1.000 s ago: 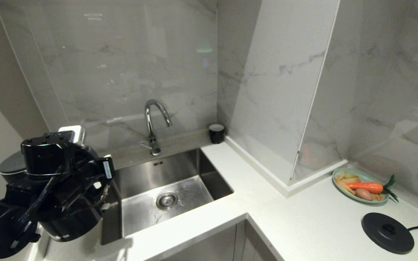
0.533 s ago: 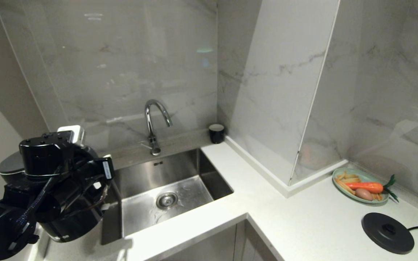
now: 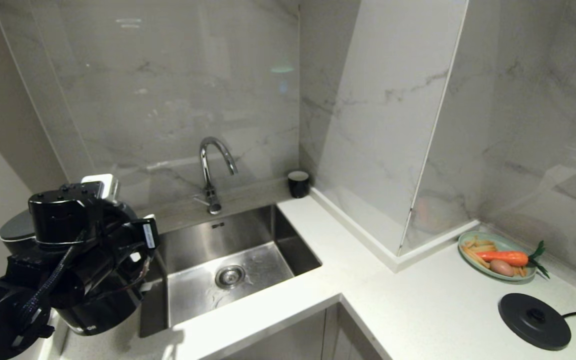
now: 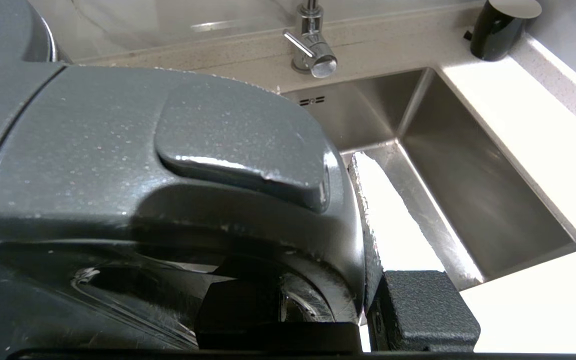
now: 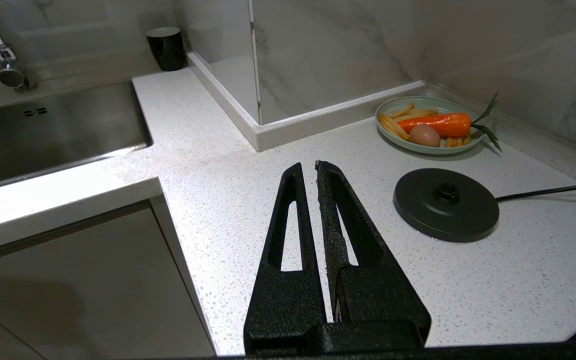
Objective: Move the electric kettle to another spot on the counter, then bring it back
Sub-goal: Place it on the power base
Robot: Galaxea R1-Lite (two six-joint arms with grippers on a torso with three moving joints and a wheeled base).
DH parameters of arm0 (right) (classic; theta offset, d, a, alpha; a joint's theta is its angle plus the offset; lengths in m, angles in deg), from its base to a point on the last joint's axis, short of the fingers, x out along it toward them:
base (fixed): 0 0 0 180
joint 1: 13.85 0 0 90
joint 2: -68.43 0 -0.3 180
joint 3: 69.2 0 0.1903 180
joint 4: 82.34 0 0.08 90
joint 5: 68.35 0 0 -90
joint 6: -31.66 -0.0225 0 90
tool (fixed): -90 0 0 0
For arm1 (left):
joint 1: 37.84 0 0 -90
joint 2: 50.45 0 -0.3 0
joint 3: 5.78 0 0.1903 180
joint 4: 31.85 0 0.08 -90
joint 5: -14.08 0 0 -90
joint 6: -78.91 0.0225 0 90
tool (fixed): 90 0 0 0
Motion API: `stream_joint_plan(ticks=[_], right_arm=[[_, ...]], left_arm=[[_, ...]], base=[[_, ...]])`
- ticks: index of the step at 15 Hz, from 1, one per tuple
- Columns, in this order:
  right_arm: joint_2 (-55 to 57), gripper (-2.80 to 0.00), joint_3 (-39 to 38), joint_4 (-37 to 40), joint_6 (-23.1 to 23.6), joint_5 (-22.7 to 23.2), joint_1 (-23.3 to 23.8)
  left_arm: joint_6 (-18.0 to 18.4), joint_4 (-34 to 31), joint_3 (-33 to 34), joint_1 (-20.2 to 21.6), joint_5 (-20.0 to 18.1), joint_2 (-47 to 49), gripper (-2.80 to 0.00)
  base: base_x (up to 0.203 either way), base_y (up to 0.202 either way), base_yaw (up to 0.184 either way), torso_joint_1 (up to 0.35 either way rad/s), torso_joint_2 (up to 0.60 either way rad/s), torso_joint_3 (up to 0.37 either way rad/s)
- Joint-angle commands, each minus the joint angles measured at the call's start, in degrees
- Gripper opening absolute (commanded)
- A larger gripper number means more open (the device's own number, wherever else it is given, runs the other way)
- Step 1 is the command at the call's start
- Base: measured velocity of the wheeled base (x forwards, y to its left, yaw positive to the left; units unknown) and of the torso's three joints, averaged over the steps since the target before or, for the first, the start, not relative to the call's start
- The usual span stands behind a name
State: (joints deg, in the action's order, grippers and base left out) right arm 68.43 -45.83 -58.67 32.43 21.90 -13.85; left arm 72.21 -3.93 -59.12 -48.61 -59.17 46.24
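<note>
Here, kettle place: the electric kettle [image 3: 95, 312] sits at the far left of the counter [image 3: 418, 310], just left of the sink [image 3: 228, 265], well apart from its base disc [image 3: 534, 320] on the right stretch
Kettle look: glossy black body, grey lid [image 3: 17, 231] showing behind the arm; in the left wrist view the grey handle top [image 4: 168, 165] with its lid button fills most of the picture
Left claw: the left gripper [image 4: 288, 305] is closed about the kettle's handle, one white pad [image 4: 388, 220] lying flat against the handle's side; jaws narrow, not fully together
Right claw: the right gripper [image 5: 315, 220] is parked above the counter near the base disc, fingers pressed together on nothing
Handling, judged: rigid and probably fairly heavy, more so if filled; the glossy wall looks slippery, so the handle is the sound place to hold, high up near the lid, and kept upright
Risk, judged: weight hanging off one side could swing the body about the pads
Change from a second ago: almost none; arm and kettle sit in nearly the same spot, grip unchanged
</note>
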Motion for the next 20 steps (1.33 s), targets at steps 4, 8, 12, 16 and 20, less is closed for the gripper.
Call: stream_joint_plan(ticks=[4,8,12,16,20], right_arm=[[0.0,-2.8,0.0,0.0,0.0,0.1,0.0],[0.0,-2.8,0.0,0.0,0.0,0.0,0.0],[0.0,-2.8,0.0,0.0,0.0,0.0,0.0],[0.0,-2.8,0.0,0.0,0.1,0.1,0.0],[0.0,-2.8,0.0,0.0,0.1,0.1,0.0]], left_arm=[[-0.1,0.3,0.0,0.0,0.1,0.0,-2.8],[-0.1,0.3,0.1,0.0,0.1,0.0,-2.8],[0.0,0.3,0.0,0.0,0.1,0.0,-2.8],[0.0,0.3,-0.1,0.0,0.0,0.2,-2.8],[0.0,0.3,-0.2,0.0,0.0,0.2,-2.8]], base=[[0.0,0.0,0.0,0.0,0.0,0.0],[0.0,0.0,0.0,0.0,0.0,0.0],[0.0,0.0,0.0,0.0,0.0,0.0],[0.0,0.0,0.0,0.0,0.0,0.0],[0.004,0.007,-0.096,-0.002,0.01,0.004]])
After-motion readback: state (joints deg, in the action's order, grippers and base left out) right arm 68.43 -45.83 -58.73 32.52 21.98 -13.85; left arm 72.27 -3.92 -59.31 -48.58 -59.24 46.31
